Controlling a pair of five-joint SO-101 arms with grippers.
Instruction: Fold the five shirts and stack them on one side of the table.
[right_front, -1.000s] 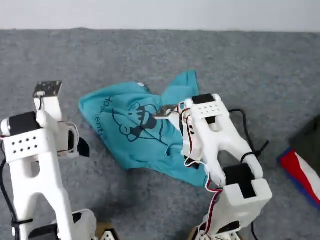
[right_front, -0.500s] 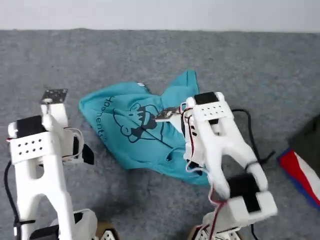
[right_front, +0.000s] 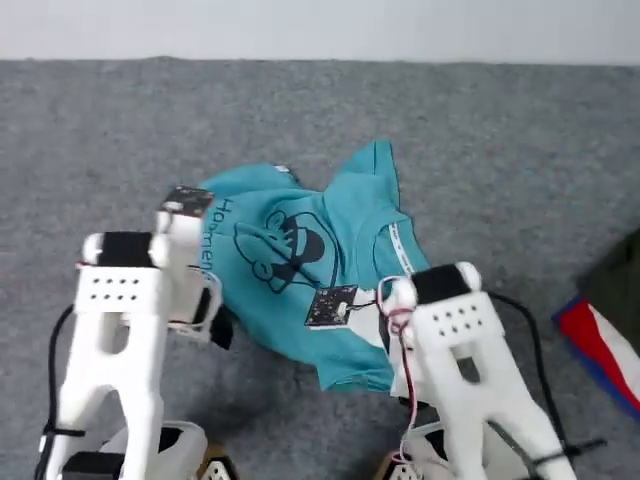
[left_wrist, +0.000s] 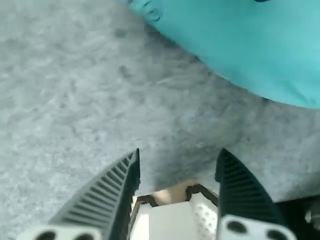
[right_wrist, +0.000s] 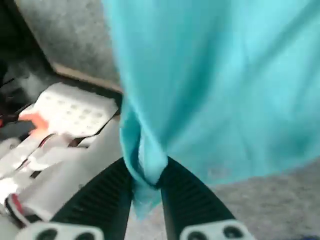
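Evidently mid-fold: right tool (right_wrist: 146, 172) pinches an edge of the teal shirt (right_front: 300, 250), left tool (left_wrist: 178, 155) gapes just beside it; next, probably lay that edge across.

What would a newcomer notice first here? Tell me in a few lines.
The teal shirt with its cartoon print stands out most, lying crumpled in the middle of the grey table. The right gripper is shut on a bunched edge of it, while the left gripper hangs open over bare surface beside the shirt. A red, white and blue cloth lies at the high view's right edge.
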